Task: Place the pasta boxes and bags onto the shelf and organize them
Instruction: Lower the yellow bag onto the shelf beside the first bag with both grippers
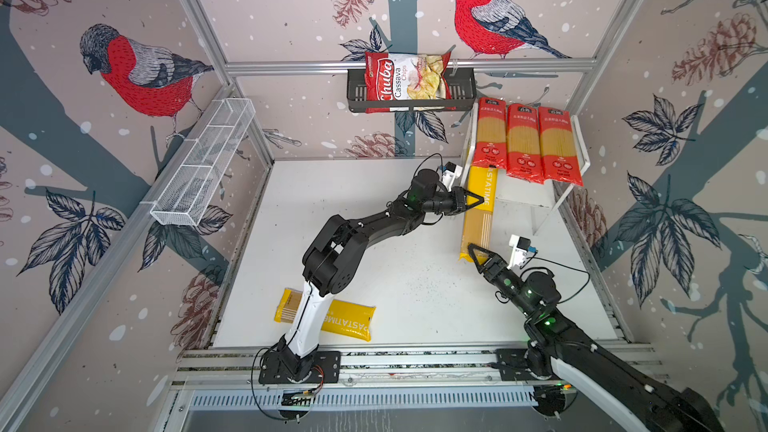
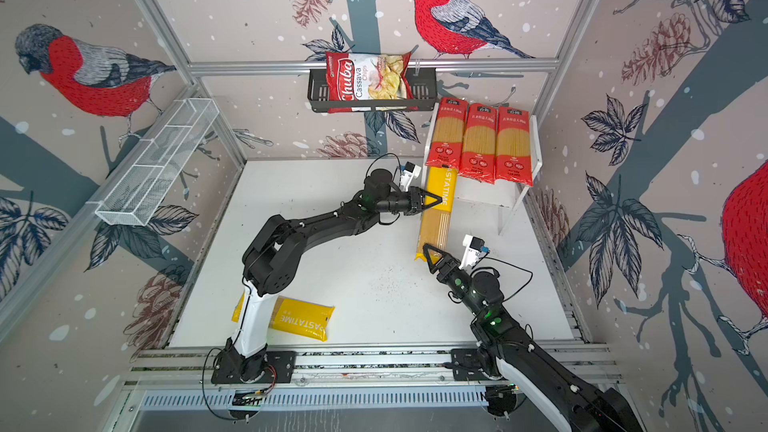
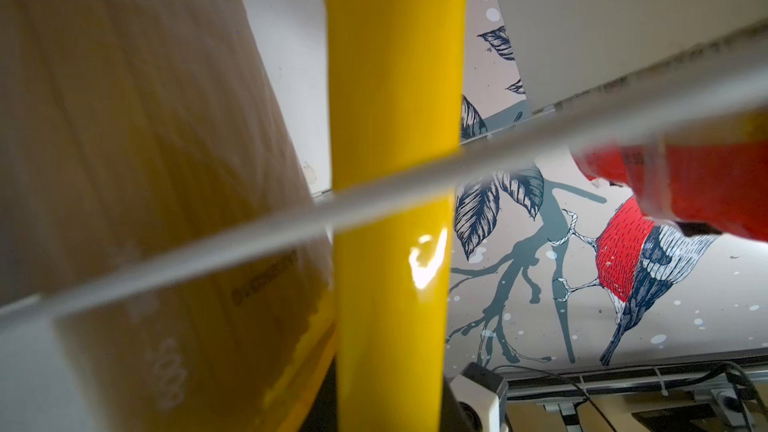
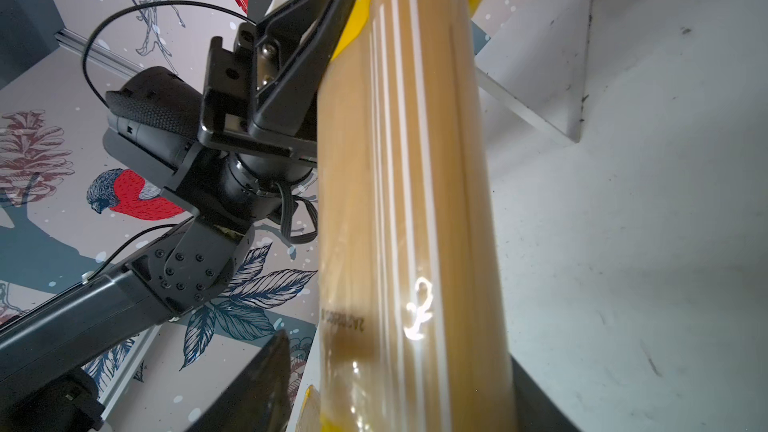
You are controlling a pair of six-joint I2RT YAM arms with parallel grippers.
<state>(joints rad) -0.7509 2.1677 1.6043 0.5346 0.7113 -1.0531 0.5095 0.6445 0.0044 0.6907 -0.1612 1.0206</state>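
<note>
Three red pasta packets [image 1: 523, 143] [image 2: 480, 141] lie side by side on the top board of the white shelf [image 1: 584, 155] [image 2: 537, 151]. A yellow PASTATIME packet [image 1: 478, 222] [image 2: 436, 226] [image 4: 407, 201] slants up in the air above the table, its far end under that top board. My left gripper [image 1: 480, 200] [image 2: 438, 200] is shut on its upper yellow part [image 3: 390, 118]. My right gripper [image 1: 478, 254] [image 2: 430, 252] stands open around the packet's near end, with a gap showing beside one finger [image 4: 257, 388]. A second yellow packet [image 1: 332, 320] [image 2: 303, 317] lies flat at the front left, partly under the left arm.
A black slotted wall basket [image 1: 357, 93] holds a Chuba chips bag [image 1: 405, 76] on the back wall. A long white wire-mesh basket [image 1: 203, 164] hangs on the left wall. The shelf's thin leg [image 1: 544, 218] stands just right of the slanting packet.
</note>
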